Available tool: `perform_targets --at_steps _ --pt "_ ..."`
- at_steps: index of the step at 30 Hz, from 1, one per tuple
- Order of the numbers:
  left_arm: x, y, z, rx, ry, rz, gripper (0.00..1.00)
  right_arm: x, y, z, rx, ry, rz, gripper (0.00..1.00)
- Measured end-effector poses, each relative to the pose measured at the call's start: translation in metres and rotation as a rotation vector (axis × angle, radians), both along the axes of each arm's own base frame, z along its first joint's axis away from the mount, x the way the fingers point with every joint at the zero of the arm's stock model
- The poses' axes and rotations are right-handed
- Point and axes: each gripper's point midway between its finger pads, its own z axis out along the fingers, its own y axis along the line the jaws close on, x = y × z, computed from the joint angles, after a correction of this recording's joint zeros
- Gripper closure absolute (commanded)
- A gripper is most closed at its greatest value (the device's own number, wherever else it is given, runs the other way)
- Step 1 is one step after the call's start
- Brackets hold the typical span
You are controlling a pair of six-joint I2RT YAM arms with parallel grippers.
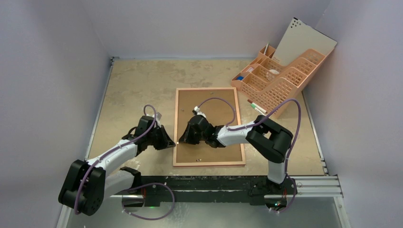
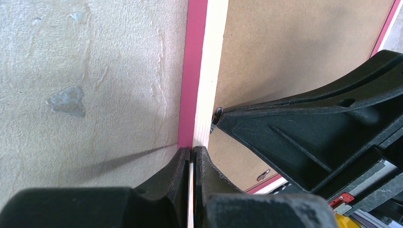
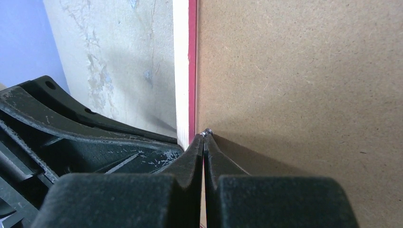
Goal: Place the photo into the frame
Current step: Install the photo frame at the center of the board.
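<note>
- My left end effector (image 2: 191,154) has its fingers drawn almost together, with only a thin slit between them. The tips sit on the pale wood of the frame (image 2: 205,71), at its left rail, and a sliver of that rail shows through the slit.
- My right end effector (image 3: 204,140) is closed, finger against finger. It reaches in from the right and its tips meet at a small metal tab (image 3: 207,131) on the inner edge of that same left rail.
- The two end effectors sit just beside each other, the left one outside the rail and the right one over the inside of the frame.
- The frame lies flat with its reverse up in the middle of the bench (image 1: 138,85), its long sides running near to far. Pink shows along the rail's outer and inner faces.
- A brown backing board (image 3: 294,85) fills the frame's opening.
- A peach desk organiser (image 1: 280,80) stands at the far right of the bench, well apart from the frame, with a pale board (image 1: 304,42) leaning in it.
- Pens (image 1: 256,107) lie just beside its near corner.
</note>
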Motion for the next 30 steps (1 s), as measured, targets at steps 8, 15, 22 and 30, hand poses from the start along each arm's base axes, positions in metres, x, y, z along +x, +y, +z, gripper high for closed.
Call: perform_targets --at_steps 8,15,22,30 --pt "0.0 0.0 -0.001 0.0 0.003 0.001 0.96 0.001 0.001 0.002 0.045 -0.004 -0.037 0.69" --pt "-0.001 0.0 0.0 -0.003 0.009 0.006 0.83 -0.016 0.003 0.022 0.086 0.022 -0.068 0.69" --pt "-0.002 0.0 -0.002 0.0 0.016 0.005 0.8 -0.021 0.0 0.017 0.083 0.063 -0.093 0.67" --pt "-0.001 0.0 -0.002 -0.002 0.019 0.009 0.99 -0.021 -0.003 0.007 0.061 0.098 -0.125 0.62"
